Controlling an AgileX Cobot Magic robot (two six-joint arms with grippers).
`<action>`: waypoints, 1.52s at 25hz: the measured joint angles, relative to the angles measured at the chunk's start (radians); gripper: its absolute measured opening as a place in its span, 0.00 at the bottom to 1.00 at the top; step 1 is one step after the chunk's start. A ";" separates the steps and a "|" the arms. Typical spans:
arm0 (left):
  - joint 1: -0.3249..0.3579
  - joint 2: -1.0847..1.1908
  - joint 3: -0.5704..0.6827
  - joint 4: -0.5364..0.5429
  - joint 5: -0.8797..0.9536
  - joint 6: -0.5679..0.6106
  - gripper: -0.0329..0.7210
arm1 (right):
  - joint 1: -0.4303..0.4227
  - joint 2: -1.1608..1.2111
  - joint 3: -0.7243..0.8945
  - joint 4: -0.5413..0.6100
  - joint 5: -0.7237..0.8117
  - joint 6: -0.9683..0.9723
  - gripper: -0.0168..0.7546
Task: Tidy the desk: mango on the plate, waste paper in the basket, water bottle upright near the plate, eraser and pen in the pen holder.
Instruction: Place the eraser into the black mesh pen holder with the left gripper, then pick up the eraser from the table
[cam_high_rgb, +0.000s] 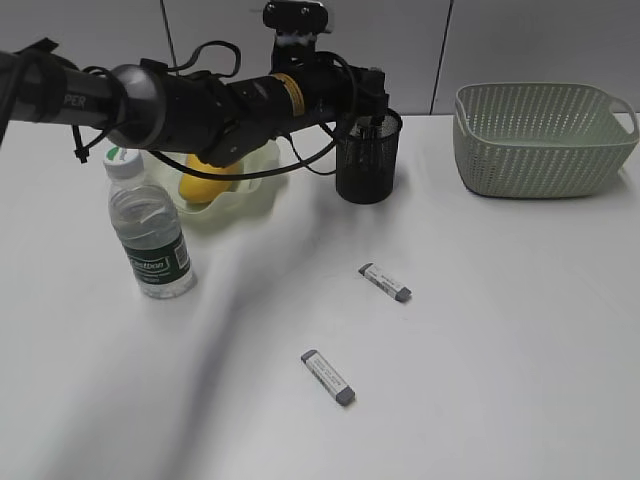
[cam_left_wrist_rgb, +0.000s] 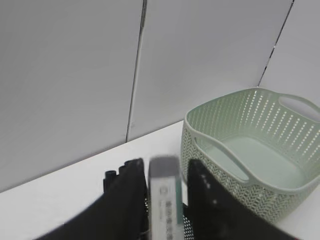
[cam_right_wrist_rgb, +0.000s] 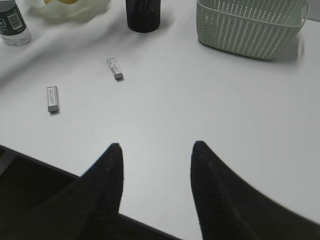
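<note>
My left gripper (cam_high_rgb: 374, 108) hovers over the black mesh pen holder (cam_high_rgb: 368, 172). In the left wrist view its jaws (cam_left_wrist_rgb: 166, 167) stand slightly apart around a blurred white-and-grey eraser (cam_left_wrist_rgb: 165, 195), with a thin gap on the right side. Two more erasers (cam_high_rgb: 386, 282) (cam_high_rgb: 328, 377) lie on the white desk (cam_high_rgb: 500, 330). The mango (cam_high_rgb: 205, 186) lies in the wavy green plate (cam_high_rgb: 255, 192). The water bottle (cam_high_rgb: 150, 235) stands upright left of the plate. My right gripper (cam_right_wrist_rgb: 156, 147) is open and empty above the desk's near edge. No waste paper shows, but black pens stand in the pen holder.
The pale green basket (cam_high_rgb: 540, 140) stands at the back right, and its inside looks bare in the left wrist view (cam_left_wrist_rgb: 250, 150). My left arm spans the back left above the plate. The right wrist view shows the erasers (cam_right_wrist_rgb: 115, 68) (cam_right_wrist_rgb: 52, 98) and the basket (cam_right_wrist_rgb: 250, 25).
</note>
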 joint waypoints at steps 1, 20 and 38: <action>0.000 0.001 0.000 0.000 -0.001 0.000 0.34 | 0.000 0.000 0.000 0.000 0.000 0.000 0.49; -0.054 -0.575 0.179 -0.172 1.003 0.242 0.29 | 0.000 0.000 0.000 0.000 0.000 0.000 0.49; -0.055 -2.101 1.060 -0.324 1.596 0.313 0.36 | 0.000 0.000 0.000 -0.001 -0.008 0.000 0.49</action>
